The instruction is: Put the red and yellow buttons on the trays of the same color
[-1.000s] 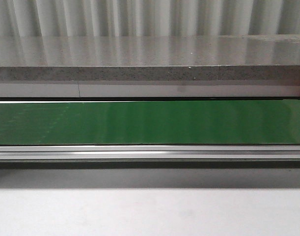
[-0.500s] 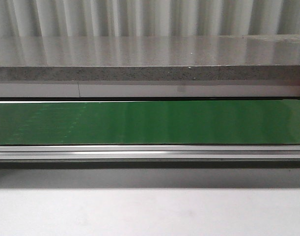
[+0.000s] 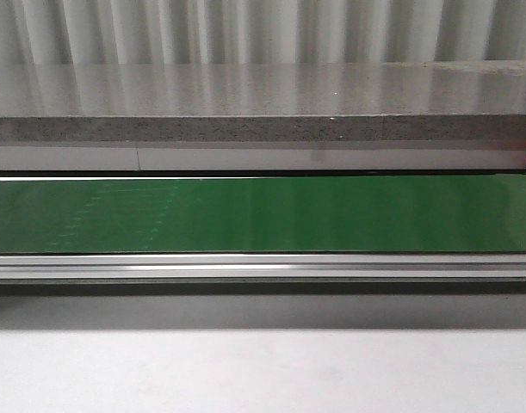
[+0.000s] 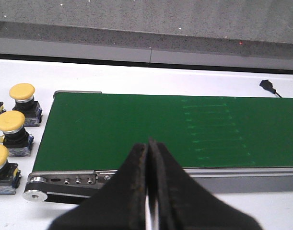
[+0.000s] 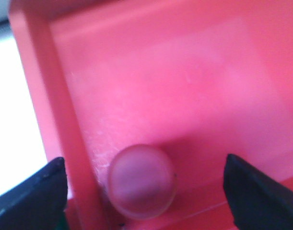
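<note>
Right gripper (image 5: pixel 145 179), jaws wide apart, hovers over a red button (image 5: pixel 142 181) lying in the red tray (image 5: pixel 194 81) beside its wall. Best lift straight up. Left gripper (image 4: pixel 148 182), jaws together, waits above the belt (image 4: pixel 136 129); yellow buttons (image 4: pixel 12 122) sit beside it.

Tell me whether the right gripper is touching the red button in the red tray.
Apart. The right wrist view shows the right gripper open, its fingers wide on either side, with clear gaps to the red button in the red tray.
</note>
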Available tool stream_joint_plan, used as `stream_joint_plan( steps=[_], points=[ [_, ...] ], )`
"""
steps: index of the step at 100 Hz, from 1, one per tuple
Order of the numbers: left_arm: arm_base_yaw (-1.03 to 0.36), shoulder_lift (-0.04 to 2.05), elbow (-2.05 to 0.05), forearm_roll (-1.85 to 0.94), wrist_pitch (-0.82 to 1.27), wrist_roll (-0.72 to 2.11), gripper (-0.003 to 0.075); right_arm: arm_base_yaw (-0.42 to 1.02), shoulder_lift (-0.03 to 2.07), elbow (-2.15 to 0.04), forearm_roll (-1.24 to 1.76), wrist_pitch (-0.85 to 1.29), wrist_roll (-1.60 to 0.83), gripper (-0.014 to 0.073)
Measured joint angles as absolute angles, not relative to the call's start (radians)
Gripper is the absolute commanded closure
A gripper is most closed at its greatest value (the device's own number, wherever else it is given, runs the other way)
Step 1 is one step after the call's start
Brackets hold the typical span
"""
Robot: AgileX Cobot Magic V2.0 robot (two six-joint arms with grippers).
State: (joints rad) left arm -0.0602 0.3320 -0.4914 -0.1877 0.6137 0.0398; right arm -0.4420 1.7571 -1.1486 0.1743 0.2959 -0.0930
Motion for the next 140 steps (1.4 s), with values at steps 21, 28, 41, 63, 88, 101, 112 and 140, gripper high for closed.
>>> stream_joint_plan(
  steps=[21, 28, 41, 63, 88, 101, 112, 140],
  points=[
    [-0.06, 0.332, -0.491, -0.188, 0.614, 0.04, 0.074, -0.363, 1.614, -1.149, 0.176, 0.298, -0.091, -0.0071],
    [-0.06, 0.332, -0.491, -0.188, 0.614, 0.04, 0.074, -0.312, 1.567, -1.149, 0.176, 0.302, -0.091, -0.0071],
    [-0.06, 0.332, -0.491, -0.188, 0.614, 0.04, 0.074, -0.205, 1.482, -1.116, 0.178, 0.308, -0.098, -0.0071],
    [-0.06, 0.332, -0.491, -0.188, 0.614, 0.04, 0.074, -0.07, 1.333, -1.016, 0.178, 0.339, -0.106, -0.0071],
    [-0.06, 0.332, -0.491, -0.188, 0.614, 0.04, 0.074, -0.041, 1.121, -0.852, 0.178, 0.422, -0.108, -0.0071],
    [-0.06, 0.332, -0.491, -0.188, 0.614, 0.04, 0.074, -0.041, 1.008, -0.794, 0.178, 0.511, -0.108, -0.0071],
    [-0.06, 0.332, -0.491, -0.188, 0.614, 0.04, 0.074, -0.041, 0.918, -0.756, 0.178, 0.59, -0.108, -0.0071],
    [-0.06, 0.332, -0.491, -0.188, 0.614, 0.04, 0.074, -0.041, 0.771, -0.67, 0.178, 0.675, -0.108, 0.012]
  ],
)
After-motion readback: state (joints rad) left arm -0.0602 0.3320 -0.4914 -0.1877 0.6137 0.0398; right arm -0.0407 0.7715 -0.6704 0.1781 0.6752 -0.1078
